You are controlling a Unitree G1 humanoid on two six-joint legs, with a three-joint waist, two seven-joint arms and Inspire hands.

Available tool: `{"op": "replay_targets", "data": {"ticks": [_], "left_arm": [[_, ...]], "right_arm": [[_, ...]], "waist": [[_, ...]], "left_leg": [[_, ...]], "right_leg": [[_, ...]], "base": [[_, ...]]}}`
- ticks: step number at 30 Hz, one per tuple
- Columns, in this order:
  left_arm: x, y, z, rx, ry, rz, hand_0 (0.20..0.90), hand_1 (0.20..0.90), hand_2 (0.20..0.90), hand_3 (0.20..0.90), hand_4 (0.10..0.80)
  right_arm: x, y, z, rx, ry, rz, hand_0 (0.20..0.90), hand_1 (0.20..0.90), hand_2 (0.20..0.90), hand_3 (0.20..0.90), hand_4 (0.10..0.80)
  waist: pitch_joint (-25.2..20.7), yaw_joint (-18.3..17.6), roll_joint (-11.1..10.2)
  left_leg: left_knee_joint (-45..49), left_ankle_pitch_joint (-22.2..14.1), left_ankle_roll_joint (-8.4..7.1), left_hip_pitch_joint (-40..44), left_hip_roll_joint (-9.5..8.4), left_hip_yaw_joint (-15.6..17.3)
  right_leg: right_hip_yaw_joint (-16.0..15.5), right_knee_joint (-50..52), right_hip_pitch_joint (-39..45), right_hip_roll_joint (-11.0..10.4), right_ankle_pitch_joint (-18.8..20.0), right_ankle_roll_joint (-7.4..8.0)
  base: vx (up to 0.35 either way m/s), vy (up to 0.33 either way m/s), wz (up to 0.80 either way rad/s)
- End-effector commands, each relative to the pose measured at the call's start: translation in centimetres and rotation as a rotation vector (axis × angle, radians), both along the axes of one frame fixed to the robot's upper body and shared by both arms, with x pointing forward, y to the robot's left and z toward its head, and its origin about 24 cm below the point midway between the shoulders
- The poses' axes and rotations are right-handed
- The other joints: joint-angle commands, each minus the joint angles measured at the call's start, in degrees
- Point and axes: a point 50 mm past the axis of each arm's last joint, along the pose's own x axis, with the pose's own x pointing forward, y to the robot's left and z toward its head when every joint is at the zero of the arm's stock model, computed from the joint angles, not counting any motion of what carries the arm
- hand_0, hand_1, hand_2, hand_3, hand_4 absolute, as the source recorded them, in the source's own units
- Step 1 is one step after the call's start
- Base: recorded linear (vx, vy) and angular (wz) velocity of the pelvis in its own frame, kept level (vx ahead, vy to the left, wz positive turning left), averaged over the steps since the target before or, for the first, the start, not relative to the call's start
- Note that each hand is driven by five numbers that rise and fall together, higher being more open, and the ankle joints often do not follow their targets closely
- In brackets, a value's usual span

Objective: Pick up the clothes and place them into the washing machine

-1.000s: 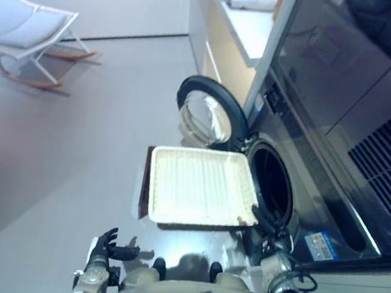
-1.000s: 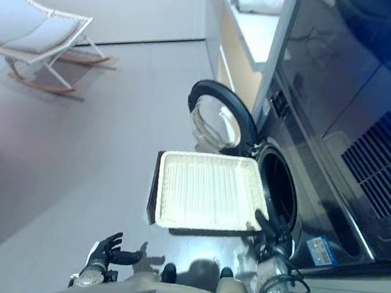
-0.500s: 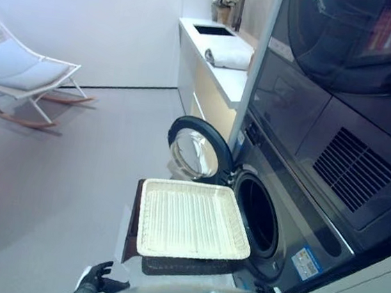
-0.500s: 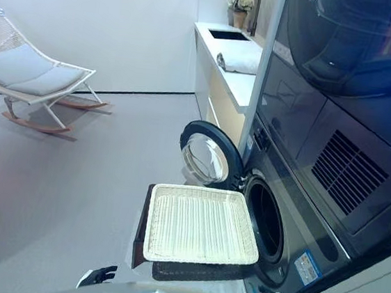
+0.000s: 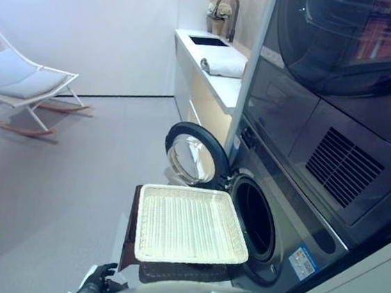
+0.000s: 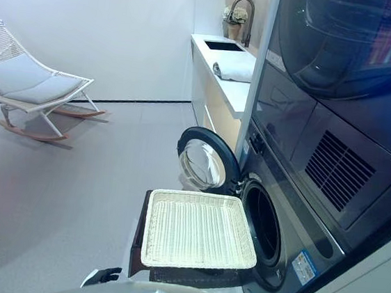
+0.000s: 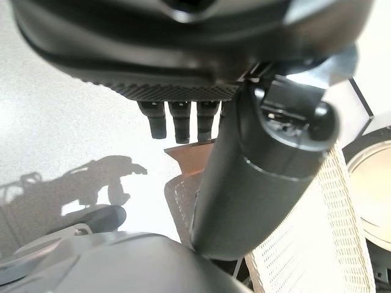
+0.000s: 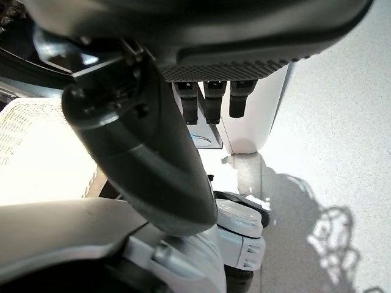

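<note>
White wicker basket (image 5: 191,224) beyond left hand (image 5: 97,279)

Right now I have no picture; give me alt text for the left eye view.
A white wicker basket, holding no clothes, stands before the washing machine, whose round door hangs open. The left hand shows low at the bottom edge, holding nothing. A rocking chair stands far left.
</note>
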Motion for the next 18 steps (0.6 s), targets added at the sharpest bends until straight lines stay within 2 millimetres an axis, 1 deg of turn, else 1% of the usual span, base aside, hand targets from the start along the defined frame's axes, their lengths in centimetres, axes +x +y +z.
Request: {"op": "replay_targets", "data": {"ticks": [1, 6, 16, 18], "left_arm": [[1.7, -1.9, -0.1, -0.065, -0.035, -0.052, 0.900, 0.900, 0.900, 0.900, 0.800], [1.8, -2.3, -0.1, -0.086, -0.045, -0.058, 0.900, 0.900, 0.900, 0.900, 0.800], [2.9, -2.7, 0.3, -0.120, -0.098, -0.081, 0.900, 0.900, 0.900, 0.900, 0.800], [3.3, -2.7, 0.5, -0.129, -0.117, -0.088, 0.900, 0.900, 0.900, 0.900, 0.800]], "right_arm": [[2.4, 0.4, 0.0, 0.020, -0.045, 0.009, 0.900, 0.900, 0.900, 0.900, 0.800], [2.0, -0.3, 0.0, 0.003, -0.013, 0.011, 0.900, 0.900, 0.900, 0.900, 0.800], [3.3, -0.9, 0.3, -0.009, -0.046, 0.029, 0.900, 0.900, 0.900, 0.900, 0.800], [3.3, -0.9, 0.3, -0.011, -0.042, 0.034, 0.900, 0.900, 0.900, 0.900, 0.800]], "waist": [[-1.0, -0.6, -0.1], [-0.8, -0.8, 0.5], [0.0, -1.0, 1.3], [0.1, -0.9, 1.5]], "left_leg": [[6.1, -4.2, 2.24, -4.9, -3.16, -0.8], [5.7, -3.8, 2.19, -5.4, -3.09, -1.0], [5.6, -3.1, 2.10, -6.6, -2.99, -1.1], [5.6, -3.0, 2.07, -6.9, -2.97, -1.2]], "right_leg": [[-2.0, 1.8, 0.8, -0.3, 0.0, 2.36], [-2.0, 1.5, 0.4, -0.2, 0.2, 2.41], [-2.1, 0.9, -0.6, -0.1, 0.6, 2.37], [-2.2, 0.9, -0.7, -0.1, 0.6, 2.31]], "base": [[0.000, 0.000, 0.00], [-0.014, 0.005, 0.00], [-0.013, 0.002, 0.01], [0.000, 0.000, 0.00]]}}
